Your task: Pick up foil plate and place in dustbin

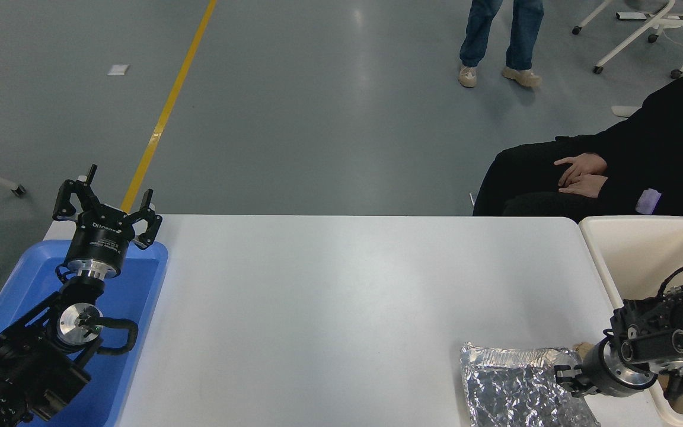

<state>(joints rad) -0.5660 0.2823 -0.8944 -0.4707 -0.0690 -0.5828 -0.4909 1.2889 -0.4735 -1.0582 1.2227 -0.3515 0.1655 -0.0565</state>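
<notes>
The foil plate (510,385), a crinkled silver tray, lies on the white table (341,284) at its front right corner, partly cut off by the picture's bottom edge. My right gripper (565,378) comes in from the right and sits at the plate's right rim, its jaws closed on it. The cream dustbin (597,249) stands just right of the table, with my right arm reaching across its near left rim. My left gripper (106,204) is open and empty, parked above the far end of the blue tray (140,284).
A small tan paper wad (583,346) lies just behind my right gripper. A person in black (614,172) sits beyond the table's far right corner, hands in lap. Another person's legs (498,35) show on the floor at the top, near a white chair base (644,29).
</notes>
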